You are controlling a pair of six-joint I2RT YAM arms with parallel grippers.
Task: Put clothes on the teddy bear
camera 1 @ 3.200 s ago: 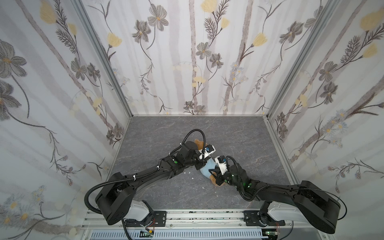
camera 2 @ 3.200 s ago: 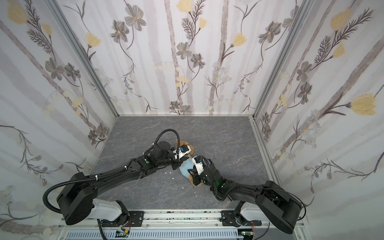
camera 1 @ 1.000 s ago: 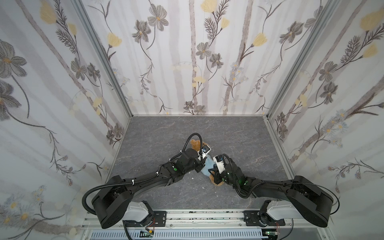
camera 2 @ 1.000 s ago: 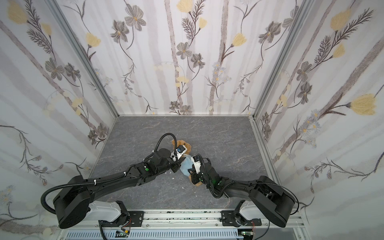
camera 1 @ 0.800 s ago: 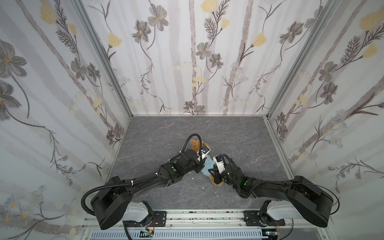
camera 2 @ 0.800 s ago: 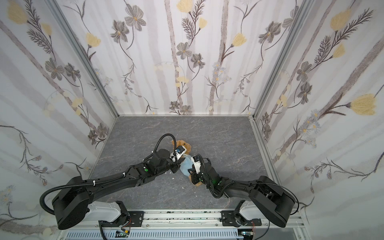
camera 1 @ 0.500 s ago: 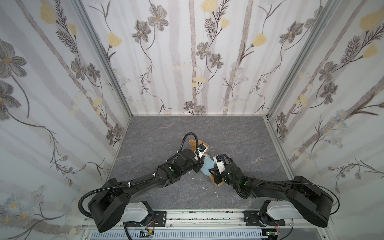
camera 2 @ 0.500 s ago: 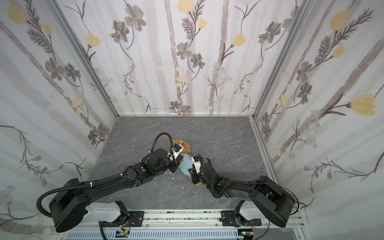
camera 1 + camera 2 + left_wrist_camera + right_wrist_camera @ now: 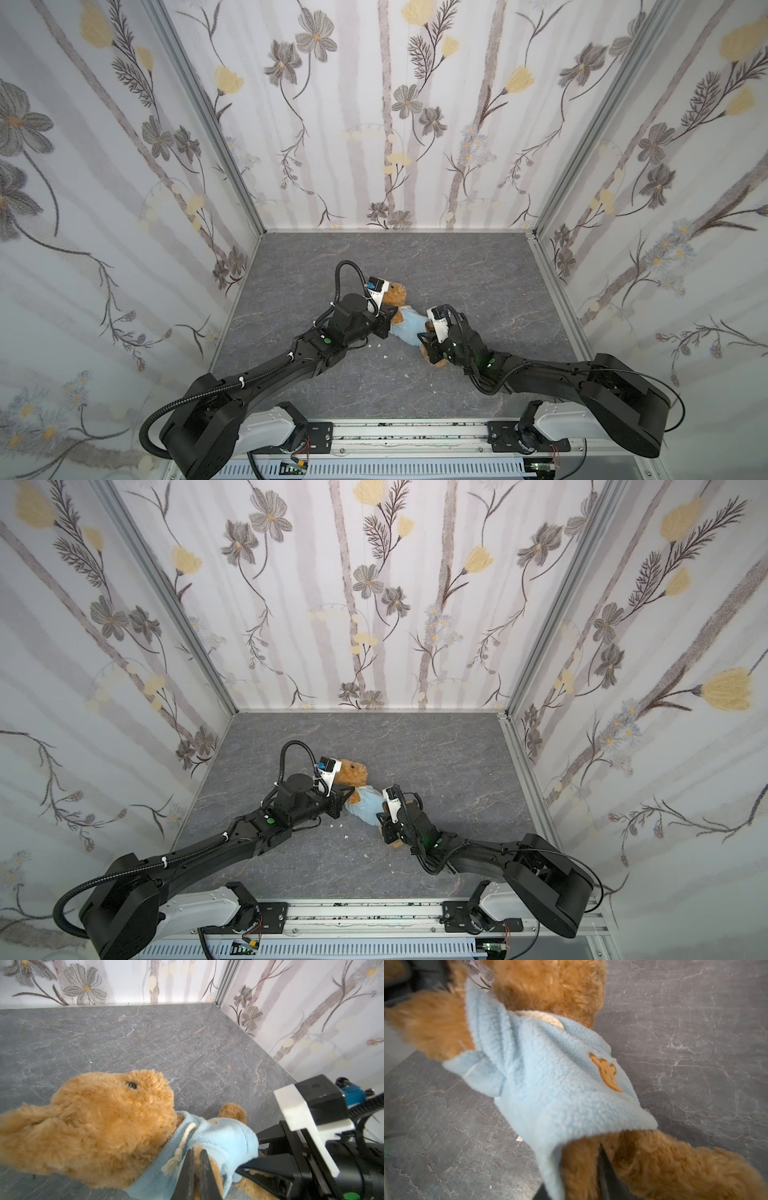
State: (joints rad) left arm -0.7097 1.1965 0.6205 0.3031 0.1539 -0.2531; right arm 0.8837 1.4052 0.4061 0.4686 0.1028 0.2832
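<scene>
Between the fingers of the left claw (image 9: 197,1154) sits a tuft of golden fur. This claw is clenched on an arm of the single teddy bear (image 9: 104,1126), right beside the edge of the bear's one light-blue top (image 9: 218,1138). The bear's head lies just past this claw, and one dark eye shows in the left wrist view. A single cream drawstring (image 9: 185,1138) hangs from the collar, close to the fingers. From there the body stretches away to the right claw (image 9: 426,338), so the bear lies on the grey bench (image 9: 457,270) between the two claws, head at the left one and legs at the right one. The right claw is released: its jaws stand apart around the hem of the top and one of the two legs. Whether they press on either cannot be told. On the top, near this claw, is one small brown bear-face emblem (image 9: 607,1073). A few white specks (image 9: 385,356) dot the bench on the near side of both claws. Beyond them the two black arms run back to the rail, and flowered walls (image 9: 374,124) stand on three sides.
</scene>
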